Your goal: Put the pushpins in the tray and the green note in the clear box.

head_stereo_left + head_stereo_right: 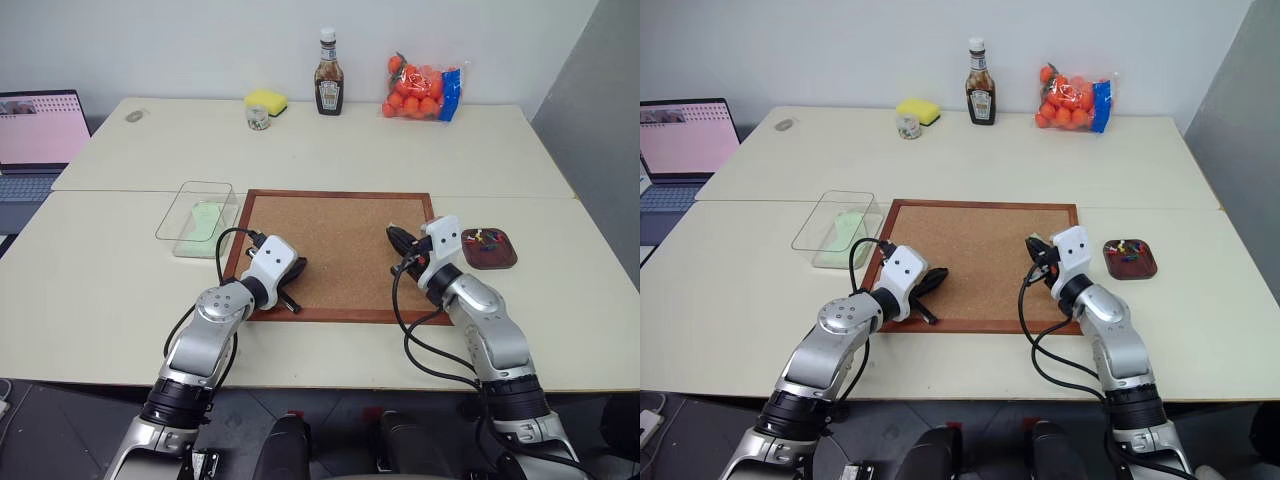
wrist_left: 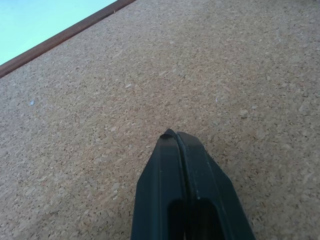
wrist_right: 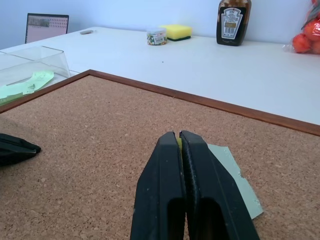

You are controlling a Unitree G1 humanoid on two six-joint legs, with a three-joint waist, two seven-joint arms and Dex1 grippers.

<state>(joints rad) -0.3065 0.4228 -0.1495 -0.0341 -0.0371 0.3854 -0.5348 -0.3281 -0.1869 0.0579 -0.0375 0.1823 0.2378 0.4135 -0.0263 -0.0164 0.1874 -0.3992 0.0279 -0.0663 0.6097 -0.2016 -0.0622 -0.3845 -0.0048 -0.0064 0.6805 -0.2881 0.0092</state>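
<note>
Our right hand (image 3: 179, 136) pinches what looks like a yellow pin (image 3: 178, 143) over the note (image 3: 235, 175). Our left hand (image 2: 175, 135) is pressed together, empty. Next, we judge, the pin goes right to the tray (image 1: 490, 266).

Two silver-grey jointed arms with dark collars; a white housing caps each wrist. Left pincer (image 1: 291, 283) and right pincer (image 1: 397, 238) have matte black tapered fingers. Black cables loop beside each forearm.

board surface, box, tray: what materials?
Board: speckled tan granular face, looks like cork, matte; frame reddish-brown, probably wood. Box: see-through walls with glossy edges, likely plastic. Tray: dark brown, slight sheen; plastic or lacquered wood, can't tell.
</note>
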